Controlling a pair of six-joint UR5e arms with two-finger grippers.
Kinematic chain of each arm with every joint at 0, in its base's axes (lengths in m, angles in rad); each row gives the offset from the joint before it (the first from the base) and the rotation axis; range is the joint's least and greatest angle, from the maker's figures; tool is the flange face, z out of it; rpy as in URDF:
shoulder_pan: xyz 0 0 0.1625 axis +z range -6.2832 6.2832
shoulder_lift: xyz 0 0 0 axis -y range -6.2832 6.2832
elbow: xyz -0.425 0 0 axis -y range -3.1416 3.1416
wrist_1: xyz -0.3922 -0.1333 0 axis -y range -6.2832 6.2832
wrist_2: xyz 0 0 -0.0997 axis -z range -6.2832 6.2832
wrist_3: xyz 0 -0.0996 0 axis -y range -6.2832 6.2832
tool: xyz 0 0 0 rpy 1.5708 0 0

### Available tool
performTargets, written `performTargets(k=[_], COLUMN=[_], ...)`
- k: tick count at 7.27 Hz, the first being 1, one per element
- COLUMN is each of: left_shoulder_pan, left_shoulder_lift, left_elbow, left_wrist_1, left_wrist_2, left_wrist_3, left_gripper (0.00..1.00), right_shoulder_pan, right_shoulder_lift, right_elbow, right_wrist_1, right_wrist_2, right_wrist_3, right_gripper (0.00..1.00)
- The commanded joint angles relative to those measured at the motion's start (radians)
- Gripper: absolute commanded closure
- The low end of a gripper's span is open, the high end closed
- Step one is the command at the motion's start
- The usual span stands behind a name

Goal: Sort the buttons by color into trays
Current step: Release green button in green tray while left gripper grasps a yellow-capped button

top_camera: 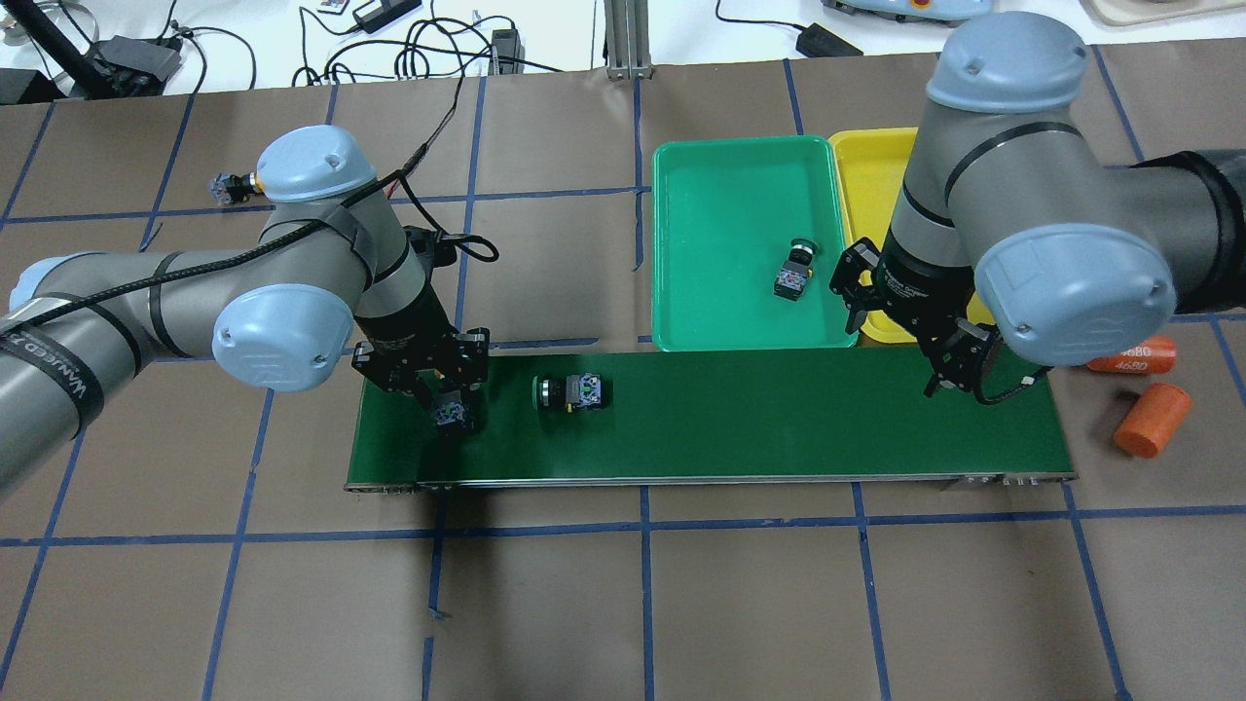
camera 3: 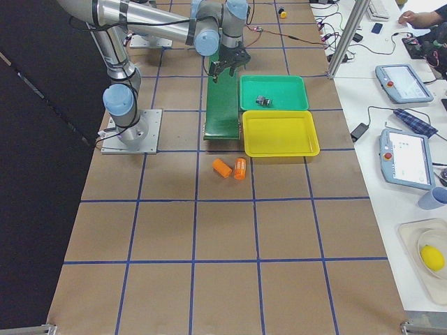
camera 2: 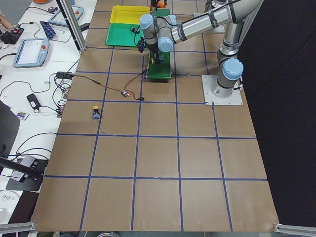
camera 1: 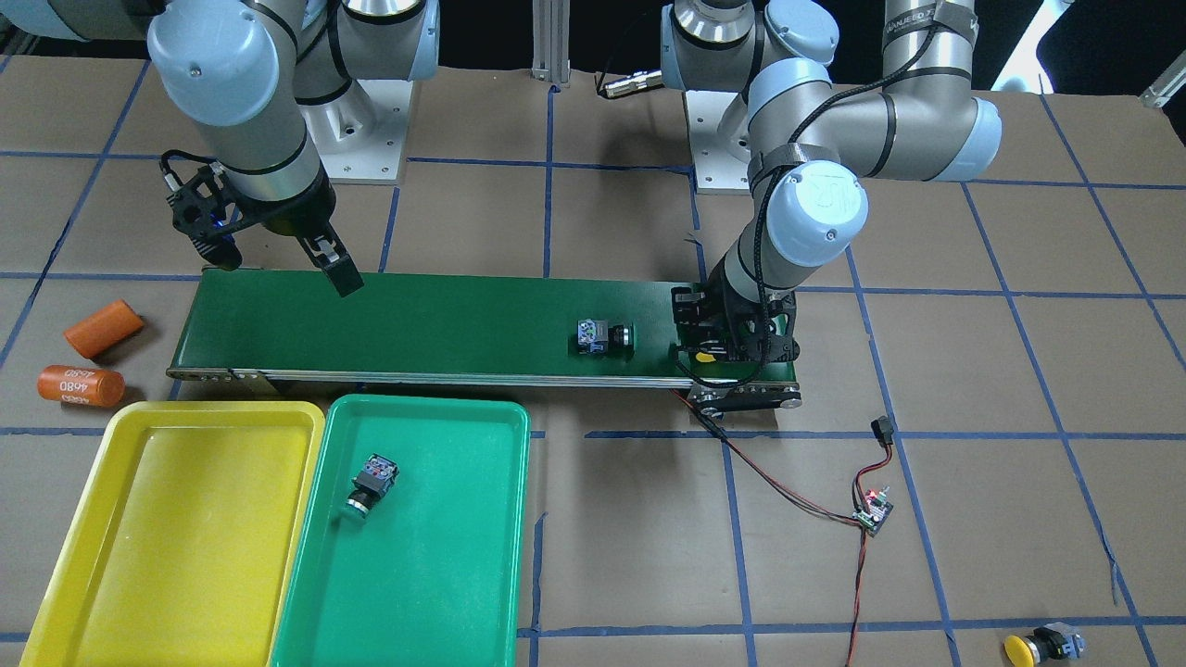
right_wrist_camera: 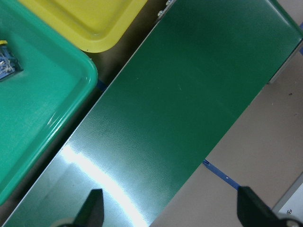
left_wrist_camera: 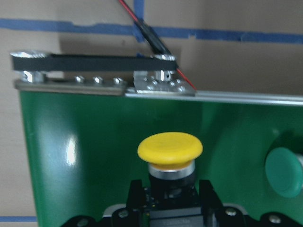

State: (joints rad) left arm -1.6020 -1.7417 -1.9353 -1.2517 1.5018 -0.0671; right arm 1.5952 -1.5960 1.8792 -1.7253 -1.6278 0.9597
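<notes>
My left gripper (top_camera: 454,413) is low over the conveyor belt's end and opening around a yellow-capped button (left_wrist_camera: 170,147), whose cap also shows in the front view (camera 1: 706,355). A green-capped button (camera 1: 602,335) lies on its side on the belt, a little way from that gripper. Another button (camera 1: 373,484) lies in the green tray (camera 1: 445,574). The yellow tray (camera 1: 176,528) beside it holds nothing. A second yellow button (camera 1: 1042,644) lies on the table far from the belt. My right gripper (right_wrist_camera: 173,213) is open and empty above the belt's other end, near the trays.
The long dark-green conveyor belt (camera 1: 445,315) runs across the table. Two orange cylinders (camera 1: 104,329) (camera 1: 81,385) lie off its end by the yellow tray. A small circuit board (camera 1: 874,509) with red and black wires lies near the belt's motor end.
</notes>
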Motion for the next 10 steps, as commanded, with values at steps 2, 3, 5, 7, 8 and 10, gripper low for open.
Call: performTargets(k=[2,3,5,7,8,10], left_shoulder_pan=[0.090,0.199,0.299,0.387,0.392,0.396], left_shoulder_lift=[-0.024,-0.101,-0.326,-0.584,-0.704,-0.856], left_elbow=[0.201,0.317,0.558,0.906,1.056,1.247], left_wrist_1=[-0.067,-0.080,-0.063,-0.061,-0.061,-0.077], left_wrist_2=[0.058,0.055,0.070,0.081,0.081,0.083], left_wrist_3=[0.052,0.087,0.116,0.122,0.113,0.125], left_gripper=[0.00,0.00,0.00,0.00,0.00,0.00], right_shoulder_pan=[-0.063,-0.057,-0.063,-0.058,-0.058,-0.057], right_shoulder_lift=[-0.053,-0.056,-0.055,-0.048,-0.048,-0.053], right_elbow=[-0.003,-0.014,-0.011,-0.005,-0.003,-0.005], right_wrist_1=[-0.003,-0.010,-0.010,-0.010,-0.008,-0.008], right_wrist_2=[0.011,0.012,0.012,0.014,0.016,0.017], right_wrist_3=[-0.012,0.002,-0.009,-0.009,-0.007,-0.006], right_gripper=[0.00,0.00,0.00,0.00,0.00,0.00])
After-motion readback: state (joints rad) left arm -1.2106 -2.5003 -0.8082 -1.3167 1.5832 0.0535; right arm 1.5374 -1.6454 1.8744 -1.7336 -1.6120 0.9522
